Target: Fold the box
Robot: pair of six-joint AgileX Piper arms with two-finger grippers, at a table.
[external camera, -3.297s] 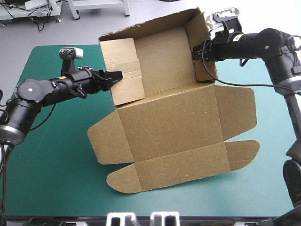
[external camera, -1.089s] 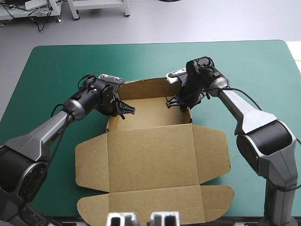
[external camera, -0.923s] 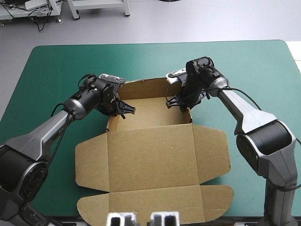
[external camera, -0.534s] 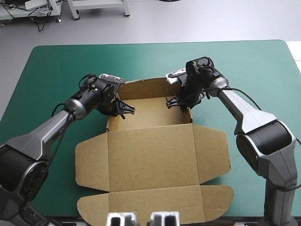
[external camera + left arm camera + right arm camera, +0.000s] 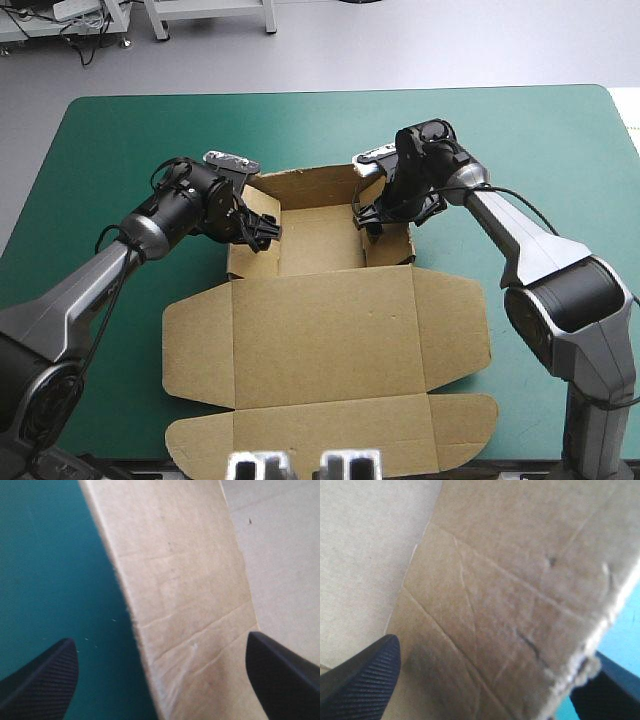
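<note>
Box [image 5: 325, 330] tray part-formed on tabletop [image 5: 120, 140]. Left gripper [image 5: 262, 230] and right gripper [image 5: 378, 218] straddle opposite side walls, fingers [image 5: 45, 675] spread, probably letting go of them.

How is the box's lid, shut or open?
Open. The lid lies flat on the table, nearer than the tray, whose walls stand raised.

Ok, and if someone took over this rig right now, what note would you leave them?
Left gripper: open, astride the box's left side wall.
Right gripper: open, astride the right side wall.
Box: mid-table, tray part at the far side.
Done: far wall and both side walls are raised.
Left: lid and its flaps lie flat toward the near edge, not yet folded. Whether the side walls are tucked cannot be told.
</note>
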